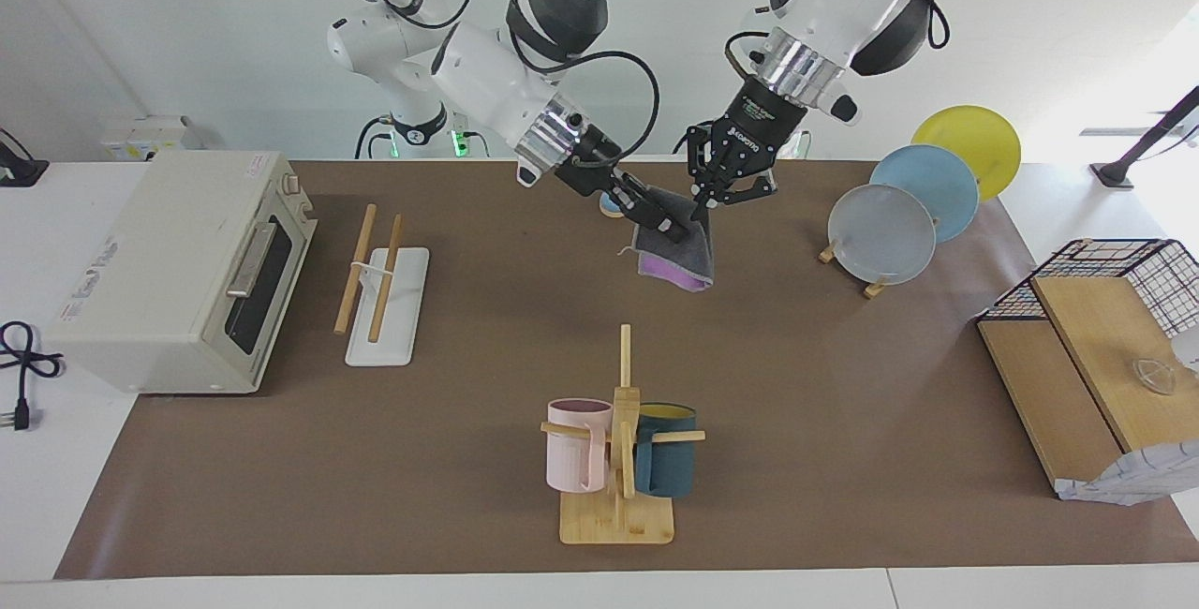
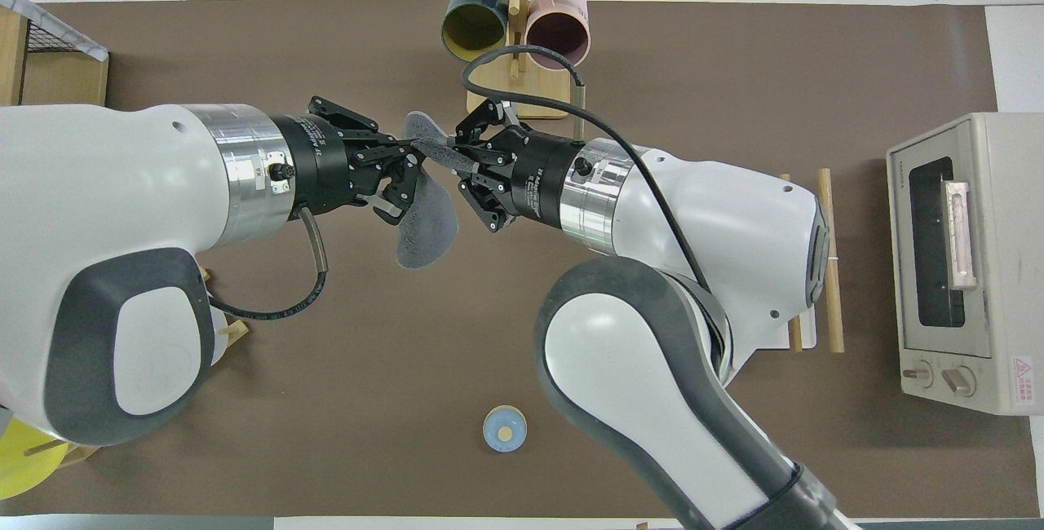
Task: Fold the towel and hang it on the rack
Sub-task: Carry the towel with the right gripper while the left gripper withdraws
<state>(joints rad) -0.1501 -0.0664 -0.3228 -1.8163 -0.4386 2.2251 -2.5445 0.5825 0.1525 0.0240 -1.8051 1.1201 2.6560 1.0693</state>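
Currently the towel [image 1: 676, 253] hangs in mid-air over the middle of the counter [image 1: 796, 459], doubled so that dark grey faces outward and a purple edge shows at its lower fold. Both arms meet at its upper edge: the right end effector [image 1: 667, 224] is pinched narrow on one top corner, and the left end effector [image 1: 714, 200] appears closed on the adjoining corner, the two nearly touching. In the overhead view the right end effector [image 2: 453, 161] and the left end effector [image 2: 409, 165] face each other across a thin ridge of cloth, with the rest of the towel [image 2: 428, 224] drooping below. The rack [image 1: 382, 286], two wooden rods on a white base, stands well apart toward the right arm's end of the counter, beside the toaster oven [image 1: 178, 272]. Several risks follow, as a judgement. With the end effectors so close, a small misalignment could bring their fingers into collision or strip the cloth from one grip. If one side lets go early, the fold may fall open and the towel hang from a single corner. Carrying limp cloth toward the rack could also let it swing and snag a rod tip, or drape over only one rod. The mug tree [image 1: 620, 440] lies clear of that path.
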